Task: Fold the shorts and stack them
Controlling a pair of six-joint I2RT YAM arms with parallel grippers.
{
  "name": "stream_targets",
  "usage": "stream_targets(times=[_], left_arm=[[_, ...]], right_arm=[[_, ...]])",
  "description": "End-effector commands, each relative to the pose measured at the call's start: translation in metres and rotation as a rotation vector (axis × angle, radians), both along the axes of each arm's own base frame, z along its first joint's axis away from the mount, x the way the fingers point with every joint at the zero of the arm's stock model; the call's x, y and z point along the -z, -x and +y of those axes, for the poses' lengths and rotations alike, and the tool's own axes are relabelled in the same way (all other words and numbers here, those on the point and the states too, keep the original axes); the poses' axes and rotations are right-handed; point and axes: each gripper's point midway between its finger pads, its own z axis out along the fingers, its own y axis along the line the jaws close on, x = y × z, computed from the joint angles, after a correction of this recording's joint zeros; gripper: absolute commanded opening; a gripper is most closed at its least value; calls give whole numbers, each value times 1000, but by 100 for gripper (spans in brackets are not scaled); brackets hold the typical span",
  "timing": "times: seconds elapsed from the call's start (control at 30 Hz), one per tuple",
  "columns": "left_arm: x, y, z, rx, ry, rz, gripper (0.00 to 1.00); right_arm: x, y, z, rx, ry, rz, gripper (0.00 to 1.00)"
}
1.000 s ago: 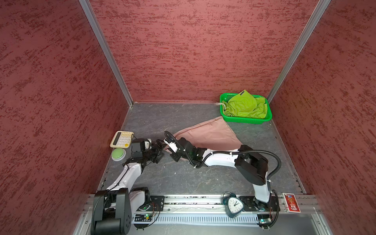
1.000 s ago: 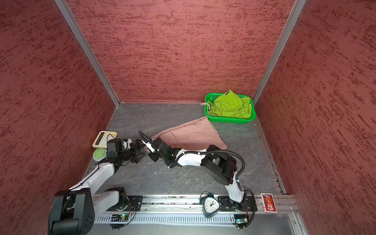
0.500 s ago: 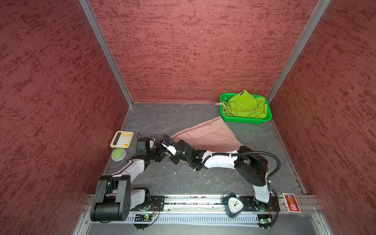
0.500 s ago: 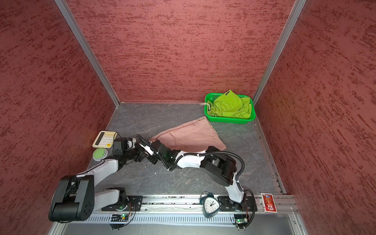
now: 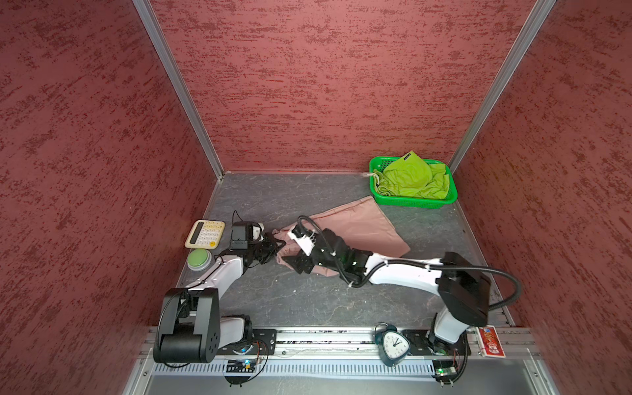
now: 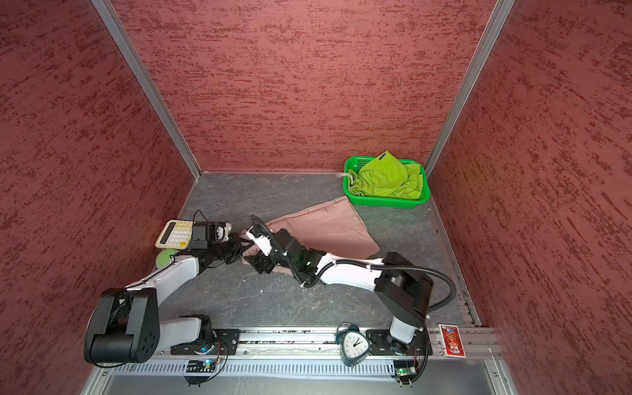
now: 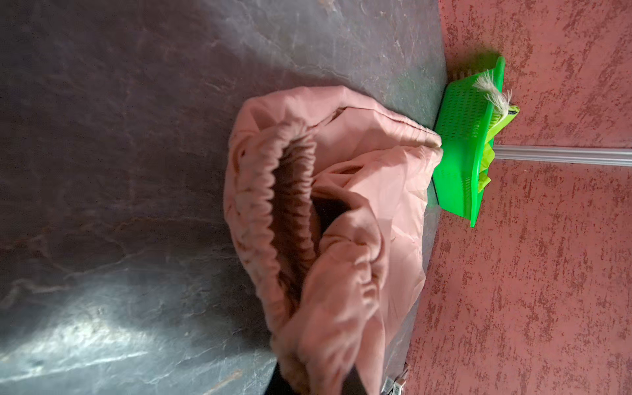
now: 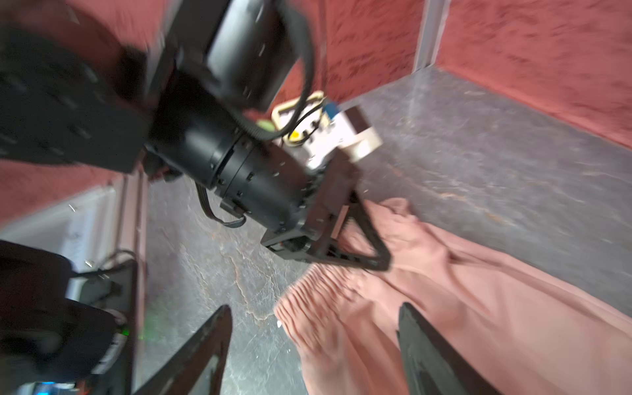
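Since the pink shorts (image 5: 355, 225) probably need pulling flat on the table (image 5: 307, 301) before folding, the left gripper (image 8: 381, 261) is closed tight on their stretchy waist, while the right gripper (image 8: 313, 309) hangs open beside it. Green shorts (image 5: 410, 178) sit in the basket (image 5: 413, 204).

Pink shorts (image 5: 355, 225): dusty pink, thin fabric, unfolded. You have them lying mid-worktop (image 5: 307, 301), with the leg end spread flat toward the far right. One corner reaches the basket (image 5: 410, 203); contact can't be told. The gathered elastic waistband (image 7: 294, 191) is bunched at the near-left end and gapes open. The left pincer (image 8: 381, 261) is clamped on that bunched edge.

Green shorts (image 5: 410, 178): lime. You'll see them crumpled in a heap inside the basket in the far right corner. A small black tag (image 5: 407, 157) sits on top and a pale drawstring (image 7: 492, 92) hangs over the rim. The two pairs lie close together, neither folded
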Motion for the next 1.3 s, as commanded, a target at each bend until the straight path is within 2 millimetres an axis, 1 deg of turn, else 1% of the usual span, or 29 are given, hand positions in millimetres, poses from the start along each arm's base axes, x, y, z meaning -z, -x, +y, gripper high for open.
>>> stream_targets(times=[0.0,0.03,0.1,0.2,0.27,0.33,0.4,0.47,0.57,0.63,0.67,0.73,0.77,0.83,0.9,0.97,1.07,1.1,1.13,1.2,1.27], left_arm=[[-22,6,4,61,-72,-26,0],[-28,6,6,68,-75,-35,0],[-44,4,10,84,-91,-59,0],[-64,-2,21,97,-148,-76,0],[-75,-7,28,105,-179,-80,0],[-83,-11,30,124,-197,-81,0],[-90,-16,29,143,-204,-87,0],[-97,-20,28,163,-213,-84,0],[-107,-24,27,182,-228,-94,0],[-111,-26,30,183,-249,-96,1],[-111,-27,31,185,-263,-93,1],[-109,-28,34,193,-280,-80,2],[-108,-29,35,198,-288,-74,2],[-104,-29,37,210,-300,-54,2],[-101,-29,39,221,-314,-39,2],[-99,-30,42,222,-334,-36,2],[-101,-31,44,221,-346,-45,2],[-102,-32,45,221,-345,-47,2],[-103,-33,45,222,-344,-49,2],[-107,-33,43,226,-337,-57,2],[-111,-34,41,231,-328,-71,2]], right_arm=[[0,-22,-48,115,-41,133,64],[9,-24,-58,132,-10,149,60],[37,-21,-74,152,82,195,48],[77,-6,-83,126,180,288,30],[100,7,-80,77,209,360,22],[115,15,-73,42,232,390,19],[126,19,-57,8,260,383,18],[133,25,-34,-43,262,392,16],[138,31,0,-103,196,430,14],[137,36,24,-146,160,439,14],[141,38,34,-162,168,440,15],[143,38,48,-176,180,436,17],[140,37,52,-180,174,436,20],[130,33,52,-164,164,422,24],[119,24,44,-125,168,394,27],[113,13,28,-74,198,385,30],[106,-8,3,-2,219,363,30],[104,-15,-3,15,215,354,30],[103,-22,-7,27,207,348,27],[100,-34,-6,26,187,339,23],[99,-40,6,-2,171,335,19]])
